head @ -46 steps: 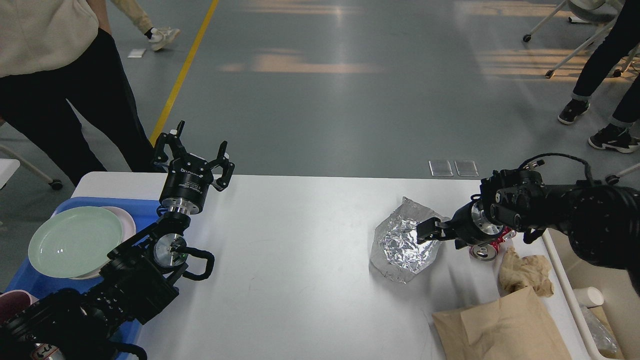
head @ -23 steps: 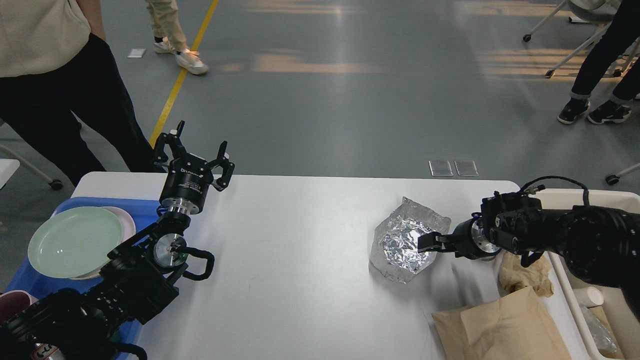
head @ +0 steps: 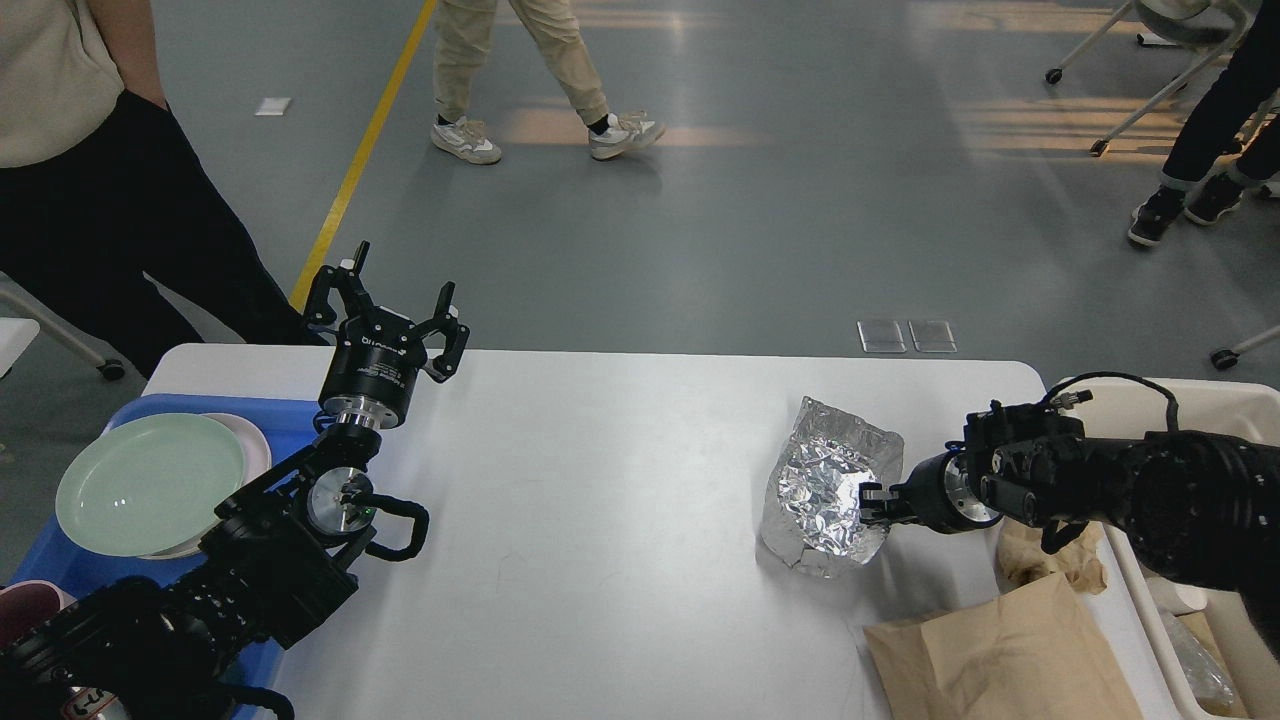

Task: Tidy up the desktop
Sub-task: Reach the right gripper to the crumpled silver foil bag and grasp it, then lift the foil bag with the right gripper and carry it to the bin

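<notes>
Your right tool [head: 868, 500] comes in low from the right of the white tabletop [head: 600, 520] and meets the near right edge of a crumpled foil sheet [head: 825, 490]. It is seen dark and nearly end-on, so you cannot tell whether its fingers have closed on the foil or only press against it. The foil lies right of the middle, its far corner peaked up off the surface, which suggests that it is being tugged toward the cream bin [head: 1190, 410] at the right edge, the likely place for rubbish. A brown paper bag [head: 1000, 650] and a wad of brown paper [head: 1050, 560] lie near the right corner, close to that bin and probably next in line.

Your left tool [head: 385, 310] points level over the far left of the tabletop, fingers spread wide and holding nothing, parked clear of the work. Beside it a blue tray [head: 290, 415] holds a pale green plate [head: 150, 480] stacked on another, crockery kept apart from the waste.
</notes>
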Controlling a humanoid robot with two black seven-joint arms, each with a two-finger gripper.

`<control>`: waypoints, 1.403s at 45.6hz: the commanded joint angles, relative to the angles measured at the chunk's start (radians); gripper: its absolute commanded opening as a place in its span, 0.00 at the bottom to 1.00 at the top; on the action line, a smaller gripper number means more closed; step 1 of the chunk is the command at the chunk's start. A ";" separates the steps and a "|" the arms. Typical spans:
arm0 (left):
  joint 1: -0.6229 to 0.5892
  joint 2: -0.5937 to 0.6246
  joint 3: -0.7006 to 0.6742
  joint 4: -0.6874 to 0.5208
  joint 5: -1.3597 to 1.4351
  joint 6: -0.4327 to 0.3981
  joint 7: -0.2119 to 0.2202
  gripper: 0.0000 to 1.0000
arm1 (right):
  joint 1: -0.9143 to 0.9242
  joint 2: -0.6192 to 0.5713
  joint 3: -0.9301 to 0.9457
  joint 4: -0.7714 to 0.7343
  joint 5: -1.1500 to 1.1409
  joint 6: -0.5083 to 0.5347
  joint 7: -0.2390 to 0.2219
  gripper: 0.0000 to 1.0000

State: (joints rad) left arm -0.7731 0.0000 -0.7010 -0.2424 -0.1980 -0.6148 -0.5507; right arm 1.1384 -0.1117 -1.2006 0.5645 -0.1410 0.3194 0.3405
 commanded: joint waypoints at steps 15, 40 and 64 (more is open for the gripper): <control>0.000 0.000 0.000 0.000 0.000 0.000 0.000 0.96 | 0.073 -0.011 0.006 0.012 0.000 0.147 0.000 0.00; 0.000 0.000 0.000 0.000 0.000 0.000 0.000 0.96 | 0.388 -0.046 -0.011 0.031 -0.002 0.639 0.009 0.00; 0.000 0.000 0.000 0.000 0.000 0.000 0.000 0.96 | 0.781 -0.197 -0.109 0.021 -0.006 0.641 0.008 0.00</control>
State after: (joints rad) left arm -0.7731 0.0000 -0.7010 -0.2424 -0.1977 -0.6148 -0.5507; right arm 1.8806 -0.2616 -1.2679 0.6009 -0.1447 0.9600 0.3499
